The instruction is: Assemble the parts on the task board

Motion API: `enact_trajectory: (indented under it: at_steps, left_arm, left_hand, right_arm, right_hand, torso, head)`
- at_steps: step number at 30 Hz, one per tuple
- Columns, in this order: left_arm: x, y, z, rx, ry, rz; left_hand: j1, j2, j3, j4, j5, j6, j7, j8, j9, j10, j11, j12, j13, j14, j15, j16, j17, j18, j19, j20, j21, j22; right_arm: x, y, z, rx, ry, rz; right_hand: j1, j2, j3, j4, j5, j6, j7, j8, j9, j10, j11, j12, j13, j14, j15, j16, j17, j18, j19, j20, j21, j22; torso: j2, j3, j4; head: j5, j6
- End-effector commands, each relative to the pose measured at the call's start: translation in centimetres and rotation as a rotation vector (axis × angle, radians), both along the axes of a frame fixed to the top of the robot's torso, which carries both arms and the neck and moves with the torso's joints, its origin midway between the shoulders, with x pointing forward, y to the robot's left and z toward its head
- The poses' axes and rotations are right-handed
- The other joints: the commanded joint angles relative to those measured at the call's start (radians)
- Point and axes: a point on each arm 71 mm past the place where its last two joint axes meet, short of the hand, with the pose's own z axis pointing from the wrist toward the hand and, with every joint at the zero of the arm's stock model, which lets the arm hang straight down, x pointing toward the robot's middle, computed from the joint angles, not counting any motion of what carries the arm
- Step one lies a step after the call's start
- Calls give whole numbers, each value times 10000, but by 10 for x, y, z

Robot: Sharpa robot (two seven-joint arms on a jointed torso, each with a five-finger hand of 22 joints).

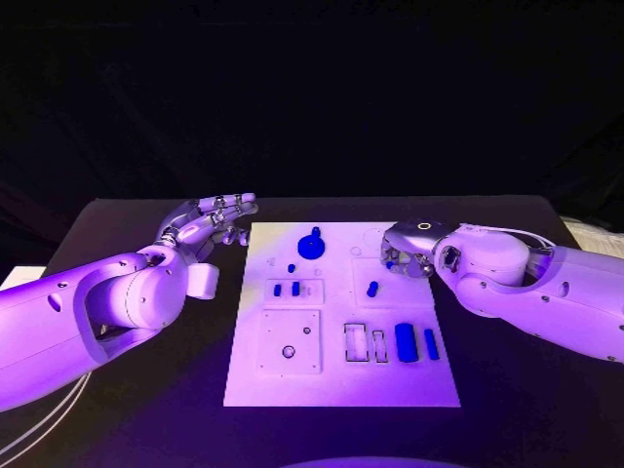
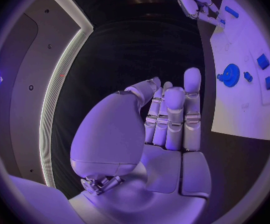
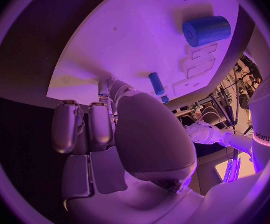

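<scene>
The white task board (image 1: 340,375) lies mid-table. It carries a round blue part (image 1: 312,244) at the far end, small blue pieces (image 1: 287,290) and a peg (image 1: 372,289) in the middle, and a blue cylinder (image 1: 407,341) beside a bar (image 1: 432,343) nearer me. My left hand (image 1: 214,219) hovers off the board's far left corner, fingers partly bent and close together, holding nothing (image 2: 166,119). My right hand (image 1: 404,249) is over the board's far right edge with fingers curled down (image 3: 110,129). A small blue bit (image 3: 164,99) shows by its thumb; whether it is held is hidden.
A black table (image 1: 537,390) surrounds the board. White recessed frames (image 1: 290,341) and slots (image 1: 357,342) sit in the board's near half. A pale object (image 1: 19,277) lies at the table's left edge. Both forearms flank the board.
</scene>
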Motion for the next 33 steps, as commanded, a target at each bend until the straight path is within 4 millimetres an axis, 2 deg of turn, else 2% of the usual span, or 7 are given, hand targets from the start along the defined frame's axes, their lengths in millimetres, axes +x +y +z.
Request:
enact_trajectory:
  at_steps: [1, 6, 12, 26, 33]
  left_arm:
    - [-1, -2, 1, -149, -70, -69]
    - [-1, -1, 1, -138, -59, -57]
    - [-1, -1, 1, -116, -32, -37]
    - [0, 0, 0, -88, 16, -20]
    - [0, 0, -1, -87, 47, -40]
  left_hand:
    - [-30, 49, -43, -34, 0, 16, -8, 64, -13, -22, -4, 65, 13, -83, 14, -62, -8, 145, -59, 3, -32, -6]
    - [-11, 55, -48, -54, 3, 10, -7, 66, -14, -32, -3, 75, 13, -88, 12, -62, -13, 147, -61, 1, -46, -15]
    - [-11, 55, -48, -54, 3, 10, -7, 66, -14, -32, -3, 75, 13, -88, 12, -62, -13, 147, -61, 1, -46, -15]
    - [7, 51, -79, -93, 3, -35, 13, 59, -22, -88, 15, 90, 6, -103, 18, -67, -42, 150, -72, 0, -101, -51]
    - [6, 50, -99, -107, 4, -70, 27, 50, -27, -127, 28, 96, 1, -115, 27, -73, -66, 152, -79, 3, -135, -73]
  right_arm:
    - [-3, 1, -9, -403, 428, 132]
    - [-3, 4, -6, -153, 27, 132]
    - [-6, 5, 3, 348, -576, 149]
    - [-14, 4, 27, 925, -1167, 144]
    - [-30, 28, 37, 1538, -1235, 829]
  right_hand:
    - [-17, 119, 247, -118, -44, 92, 19, 43, 22, 112, -16, 9, -26, 367, -74, 71, 15, -42, 22, -45, 47, 24]
    - [-130, 138, 730, -389, -108, 149, 37, 15, 56, 250, -12, -33, -55, 378, -52, 125, 71, -65, 78, -40, 118, 126]
    - [-598, -32, 1290, -671, -125, 221, 53, -15, 115, 360, -1, -84, -66, 381, -21, 176, 102, -80, 117, 1, 183, 219]
    - [-909, -143, 1449, -773, -143, 269, 50, -14, 157, 399, -3, -88, -65, 382, 9, 207, 124, -90, 139, 23, 215, 268]
    - [-1007, -184, 1482, -804, -145, 281, 54, -15, 172, 405, -3, -92, -67, 383, 53, 217, 129, -95, 146, 44, 224, 283]
  torso:
    - [-12, -7, 8]
    - [-15, -8, 5]
    - [-16, -8, 3]
    - [-14, -5, 2]
    - [2, -1, 8]
  head:
    - [-33, -20]
    - [-54, -20]
    - [-79, -4]
    - [-117, 30]
    - [-3, -15]
